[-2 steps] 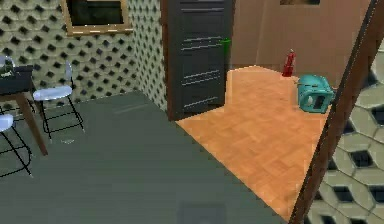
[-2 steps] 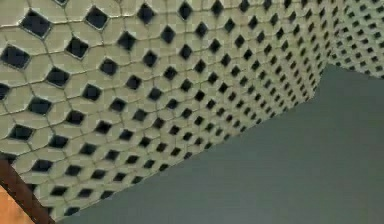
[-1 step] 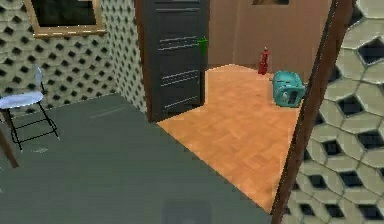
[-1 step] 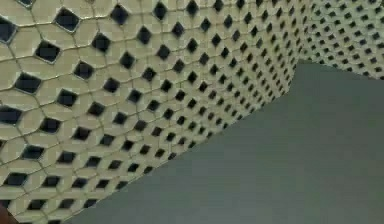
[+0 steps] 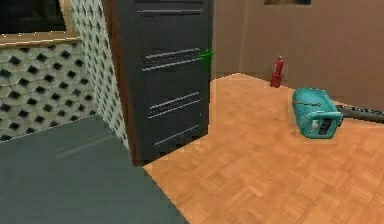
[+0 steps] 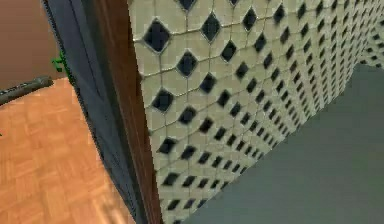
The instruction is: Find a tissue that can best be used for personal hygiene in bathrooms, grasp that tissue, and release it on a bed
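Standing ajar at the middle of the forward view, a dark grey panelled door (image 5: 170, 75) marks the line between two floors. A small green handle (image 5: 207, 57) sticks out from the door's far edge. To the left of the door runs a tiled wall (image 5: 40, 85) of pale tiles with dark diamonds, and a dull grey-green floor (image 5: 70, 175) lies at its foot. A wood-framed edge (image 5: 40, 38), perhaps of a mirror or a window, sits on that wall well left of the door.

To the right of the door spreads a parquet floor (image 5: 250, 160). A teal machine (image 5: 315, 112), like a small vacuum cleaner, lies on it well right of the door, with a dark bar (image 5: 362, 111) reaching from it toward the forward view's right edge. A red bottle-like thing (image 5: 277, 72) stands beyond the door, near a brown wall (image 5: 320, 45).

In the arm side view the door's brown edge (image 6: 135, 120) rises close by, with the tiled wall to its right.

How the gripper's jaws stand cannot be told, nor where the tissue lies.
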Robot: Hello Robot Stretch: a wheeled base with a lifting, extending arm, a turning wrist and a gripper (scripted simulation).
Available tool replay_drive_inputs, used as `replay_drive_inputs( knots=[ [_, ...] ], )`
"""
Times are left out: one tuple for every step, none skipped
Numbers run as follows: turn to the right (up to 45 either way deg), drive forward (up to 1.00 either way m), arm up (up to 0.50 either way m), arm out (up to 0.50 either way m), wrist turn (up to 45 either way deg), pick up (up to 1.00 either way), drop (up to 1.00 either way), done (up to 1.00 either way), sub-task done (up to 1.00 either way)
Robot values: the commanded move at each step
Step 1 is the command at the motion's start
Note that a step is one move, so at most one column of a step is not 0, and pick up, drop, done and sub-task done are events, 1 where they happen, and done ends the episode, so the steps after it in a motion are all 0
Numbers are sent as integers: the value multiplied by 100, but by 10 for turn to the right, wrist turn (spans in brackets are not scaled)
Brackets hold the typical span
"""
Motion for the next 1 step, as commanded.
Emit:
replay_drive_inputs(
  knots=[
    [240,0,0,0,0,0,0,0,0]
  ],
)
